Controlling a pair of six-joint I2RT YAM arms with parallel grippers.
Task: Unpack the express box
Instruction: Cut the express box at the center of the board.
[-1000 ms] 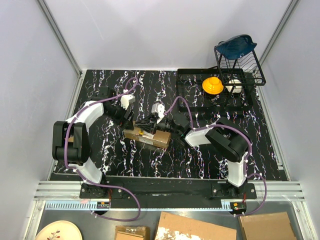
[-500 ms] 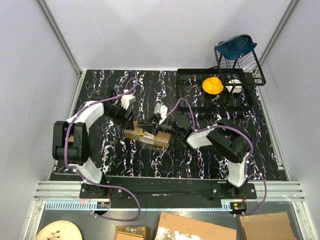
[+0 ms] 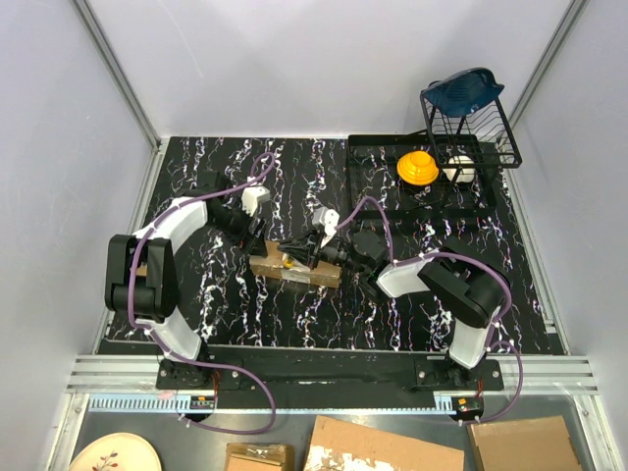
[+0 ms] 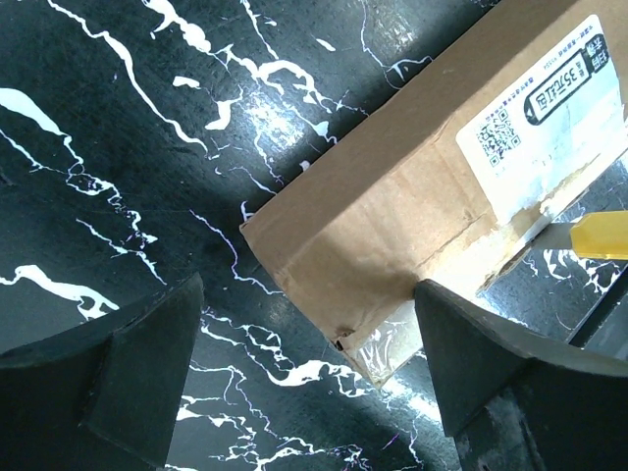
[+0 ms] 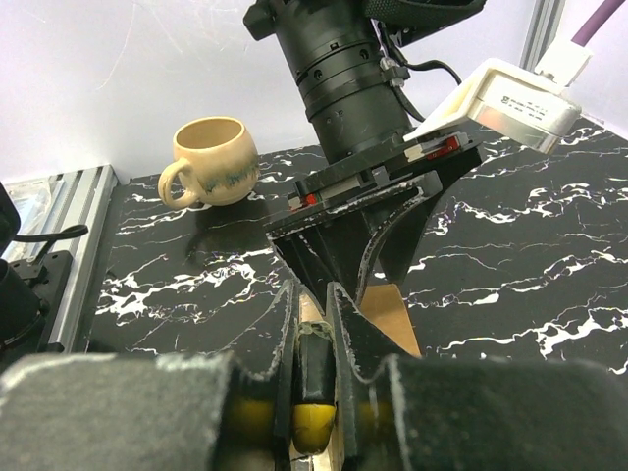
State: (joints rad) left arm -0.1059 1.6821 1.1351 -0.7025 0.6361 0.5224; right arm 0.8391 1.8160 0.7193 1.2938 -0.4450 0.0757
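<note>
Cardboard express box [image 3: 294, 268] flat on table [image 3: 196, 177], likely light, stiff, tape slick. Left gripper [image 4: 304, 339] fingers wide apart, straddling box end: you brace there. Right gripper [image 5: 314, 314] clamped on utility knife [image 5: 312, 417] over box top.

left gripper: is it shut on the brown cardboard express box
No, the left gripper stands wide open around a corner of the express box.
</note>
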